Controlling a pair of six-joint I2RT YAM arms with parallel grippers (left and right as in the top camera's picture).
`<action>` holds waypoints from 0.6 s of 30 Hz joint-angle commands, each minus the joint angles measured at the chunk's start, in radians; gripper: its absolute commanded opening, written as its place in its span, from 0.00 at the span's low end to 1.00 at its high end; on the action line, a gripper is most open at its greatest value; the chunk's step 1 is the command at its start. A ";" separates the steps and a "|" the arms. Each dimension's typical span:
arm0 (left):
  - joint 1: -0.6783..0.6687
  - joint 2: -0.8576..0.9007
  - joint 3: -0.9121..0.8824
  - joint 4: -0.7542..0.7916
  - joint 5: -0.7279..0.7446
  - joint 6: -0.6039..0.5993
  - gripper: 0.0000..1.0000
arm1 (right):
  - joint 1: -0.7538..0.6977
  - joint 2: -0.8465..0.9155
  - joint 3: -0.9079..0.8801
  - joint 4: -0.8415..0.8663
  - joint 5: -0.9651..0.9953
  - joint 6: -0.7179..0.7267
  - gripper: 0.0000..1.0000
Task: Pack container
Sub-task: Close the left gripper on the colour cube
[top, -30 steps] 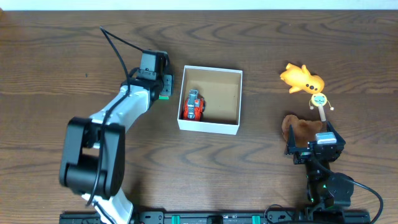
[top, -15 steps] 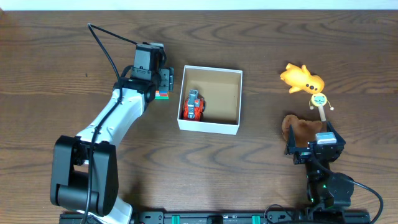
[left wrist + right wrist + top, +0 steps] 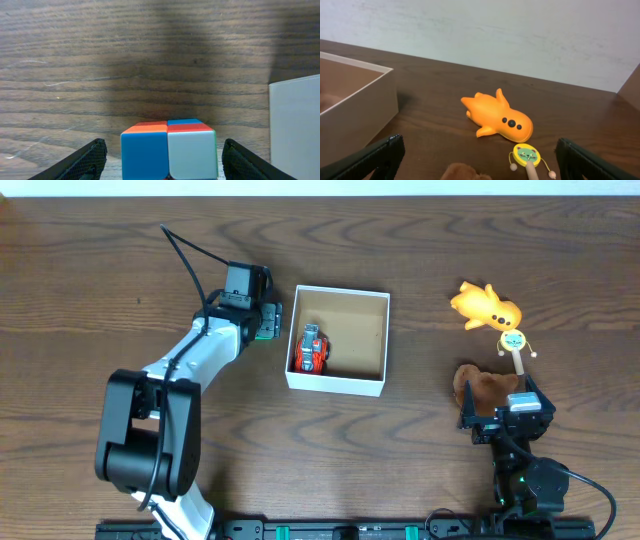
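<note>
The container (image 3: pixel 335 385) is a square white-walled box with a brown inside, at mid-table; a red toy car (image 3: pixel 312 348) lies in its left half. Just left of it a small colour cube (image 3: pixel 169 147) rests on the wood. My left gripper (image 3: pixel 164 161) straddles the cube, open, with a gap showing on each side; from overhead the gripper (image 3: pixel 264 320) hides most of the cube. The box's white wall (image 3: pixel 295 130) stands close on the right. My right gripper (image 3: pixel 505 420) is open near the front right, over a brown plush (image 3: pixel 485 388).
An orange whale-like toy (image 3: pixel 497 117) lies at the back right, with a yellow cat-face rattle (image 3: pixel 526 155) on a stick just in front of it. The brown plush (image 3: pixel 465 173) peeks in low between the right fingers. The box corner (image 3: pixel 360 110) is at the left.
The left gripper drew back off the cube half a second ago, then came down around it again with its jaws wider. The right arm and the toys have not moved.
</note>
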 commanded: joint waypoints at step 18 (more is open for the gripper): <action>0.002 0.074 0.004 0.041 -0.005 0.006 0.75 | 0.005 -0.005 -0.002 -0.004 0.003 -0.007 0.99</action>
